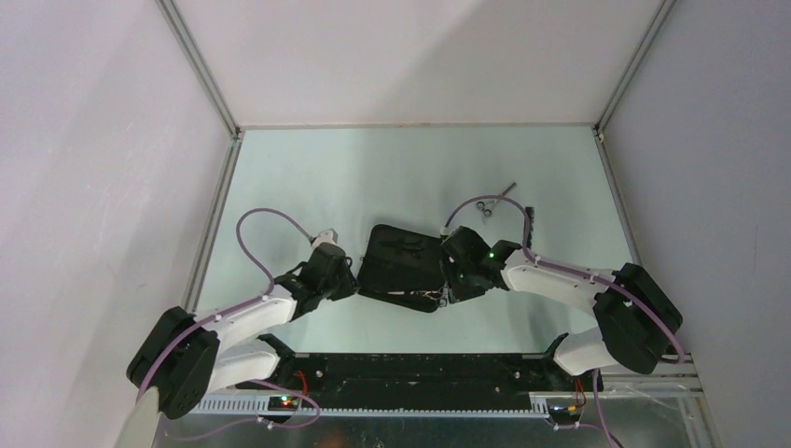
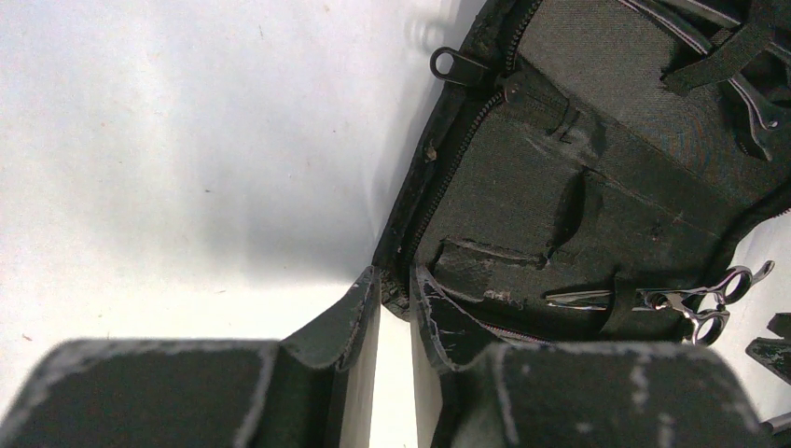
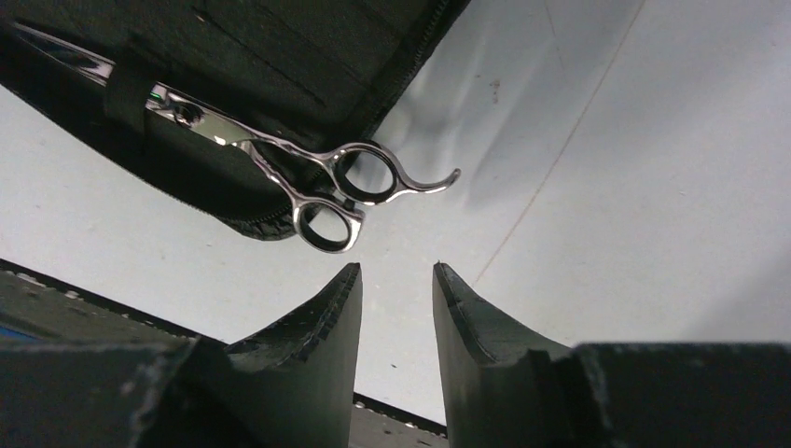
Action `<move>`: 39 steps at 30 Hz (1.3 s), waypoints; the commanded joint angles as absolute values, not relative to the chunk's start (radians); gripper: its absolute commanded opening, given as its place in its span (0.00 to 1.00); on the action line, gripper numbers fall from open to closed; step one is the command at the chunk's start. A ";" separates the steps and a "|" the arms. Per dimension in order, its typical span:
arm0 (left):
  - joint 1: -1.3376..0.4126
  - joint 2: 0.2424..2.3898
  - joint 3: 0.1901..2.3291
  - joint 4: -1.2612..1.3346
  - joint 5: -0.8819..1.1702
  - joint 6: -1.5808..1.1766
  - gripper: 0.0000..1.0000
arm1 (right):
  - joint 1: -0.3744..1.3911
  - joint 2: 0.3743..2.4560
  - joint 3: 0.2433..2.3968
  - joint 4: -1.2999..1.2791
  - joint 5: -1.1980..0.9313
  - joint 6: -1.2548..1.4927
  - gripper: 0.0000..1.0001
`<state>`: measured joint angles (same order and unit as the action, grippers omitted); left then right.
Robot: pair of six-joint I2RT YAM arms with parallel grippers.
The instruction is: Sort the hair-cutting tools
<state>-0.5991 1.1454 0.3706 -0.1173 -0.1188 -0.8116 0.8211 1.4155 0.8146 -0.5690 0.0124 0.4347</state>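
The right pincer [image 3: 396,280] is spread, with nothing between its fingers. Just ahead of it, a touch left of the gap, sit the ring handles of the scissors [image 3: 280,151], overhanging the edge of the open case [image 3: 280,56]. The blades run away and leftward under a strap, so the long axis slants across the pincer's line. Any pull on the rings would probably have to follow that slant. The right arm is plainly nearer. The left pincer [image 2: 392,313], narrowly parted with the case's corner between its fingers, sits at the case's opposite edge. Well beyond the right pincer, loose scissors [image 1: 485,207] and a slim black piece [image 1: 530,222] lie on the desk [image 1: 373,168].
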 commanded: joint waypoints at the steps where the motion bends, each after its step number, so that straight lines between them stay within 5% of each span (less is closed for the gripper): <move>1: -0.591 1.200 0.355 -0.144 -0.128 -0.797 0.22 | 0.815 1.423 0.805 -0.467 -0.028 0.524 0.37; 13: -0.592 1.202 0.355 -0.139 -0.115 -0.790 0.22 | 0.830 1.504 0.793 -0.407 -0.038 0.581 0.32; 24: -0.592 1.211 0.356 -0.121 -0.089 -0.788 0.22 | 0.866 1.504 0.795 -0.430 0.022 0.637 0.00; 39: -0.591 1.237 0.349 -0.072 -0.035 -0.787 0.20 | 0.948 1.628 0.966 -0.416 -0.003 0.611 0.00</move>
<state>-0.5869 1.1934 0.3790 -0.0402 -0.0906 -0.8028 0.9268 1.5852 0.8959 -0.4946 0.0410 0.6060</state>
